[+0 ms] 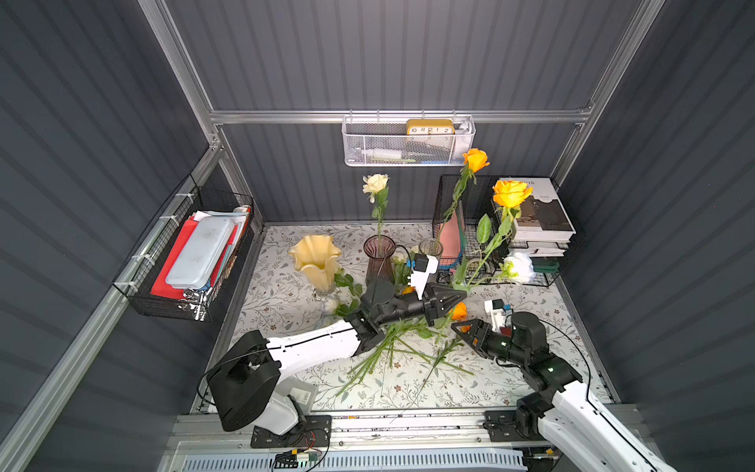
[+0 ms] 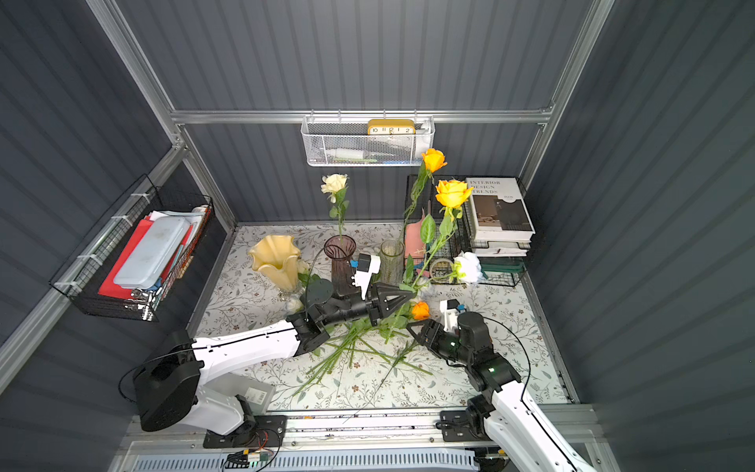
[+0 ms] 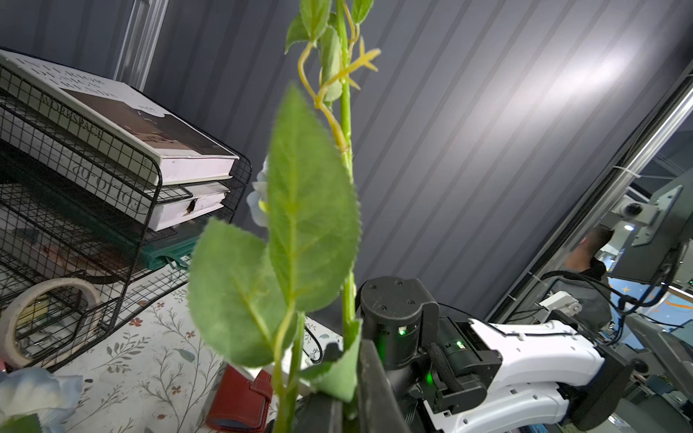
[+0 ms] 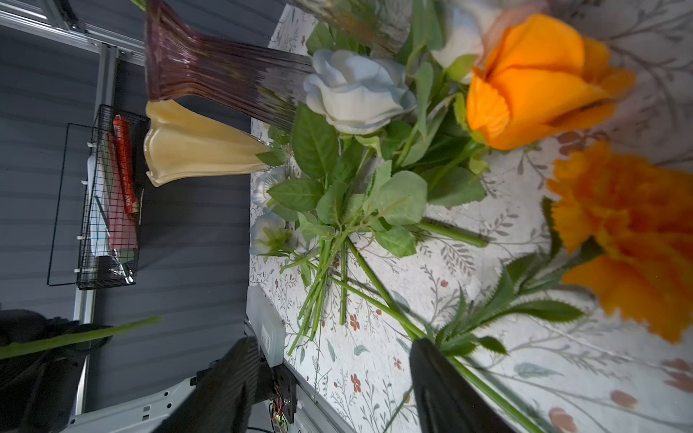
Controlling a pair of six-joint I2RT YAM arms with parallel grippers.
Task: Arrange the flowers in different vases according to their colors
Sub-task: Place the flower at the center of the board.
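Orange rose (image 1: 510, 193) on a long leafy green stem, leaning far-right – the left hand (image 1: 463, 294) is closed on this stem; right hand (image 1: 456, 327) low, jaws wide apart, holding nothing

In both top views we see even, fairly bright light from above: the tabletop (image 1: 531, 367) is well lit, and the stems (image 1: 380, 355) cast only faint, soft shadows. The dark walls (image 1: 81, 163) stay dim, and the wide lens splays them and the rails (image 1: 392, 116) outward toward the frame edges. The raised orange rose (image 1: 510, 193) is bright enough to lose petal detail.

In the left wrist view a pale glare streak crosses the ribbed panel (image 3: 562, 86), and the nearest leaf (image 3: 311, 195) is soft. In the right wrist view the orange marigold (image 4: 630, 232) and orange tulip (image 4: 536, 78) are blurred.
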